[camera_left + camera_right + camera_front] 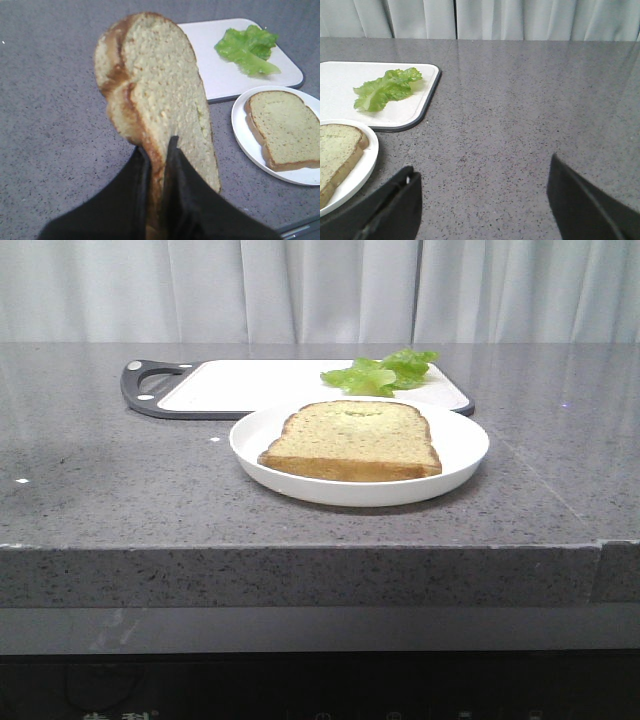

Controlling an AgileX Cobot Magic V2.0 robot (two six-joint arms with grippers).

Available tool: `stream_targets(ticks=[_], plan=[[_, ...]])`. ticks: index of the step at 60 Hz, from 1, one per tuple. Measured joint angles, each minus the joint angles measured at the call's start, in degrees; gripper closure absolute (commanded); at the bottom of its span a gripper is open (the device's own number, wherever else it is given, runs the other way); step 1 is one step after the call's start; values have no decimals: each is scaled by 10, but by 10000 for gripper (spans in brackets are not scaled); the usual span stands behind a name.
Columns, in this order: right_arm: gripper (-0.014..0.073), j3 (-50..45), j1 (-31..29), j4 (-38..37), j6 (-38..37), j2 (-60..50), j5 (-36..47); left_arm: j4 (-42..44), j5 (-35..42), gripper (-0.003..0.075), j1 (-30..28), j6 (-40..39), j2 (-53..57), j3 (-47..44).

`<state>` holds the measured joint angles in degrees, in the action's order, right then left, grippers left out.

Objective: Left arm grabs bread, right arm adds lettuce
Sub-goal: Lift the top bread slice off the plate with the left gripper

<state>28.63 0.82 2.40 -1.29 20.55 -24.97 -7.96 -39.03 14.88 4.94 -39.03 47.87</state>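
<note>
Gripping a thick tan crusted bread slice (pixel 150 100) in the slim black left claw (pixel 156 165), the bulky right claw (pixel 482 200) gaping wide, needing next to be reaching forward-left for the ruffled green lettuce leaf (pixel 387 88).

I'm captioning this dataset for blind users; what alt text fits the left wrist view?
The left gripper pinches a bread slice upright above a grey countertop. Beyond lie a lettuce leaf on a white cutting board and another slice on a white plate.
</note>
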Motion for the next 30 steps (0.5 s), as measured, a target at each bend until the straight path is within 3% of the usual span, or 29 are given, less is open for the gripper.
stream_targets(ticks=[16,30], plan=[[53,0,0,0,0,0,0,4,69,741,0,0,151,-123],[53,13,0,0,0,35,-11,4,85,741,0,0,191,-147]])
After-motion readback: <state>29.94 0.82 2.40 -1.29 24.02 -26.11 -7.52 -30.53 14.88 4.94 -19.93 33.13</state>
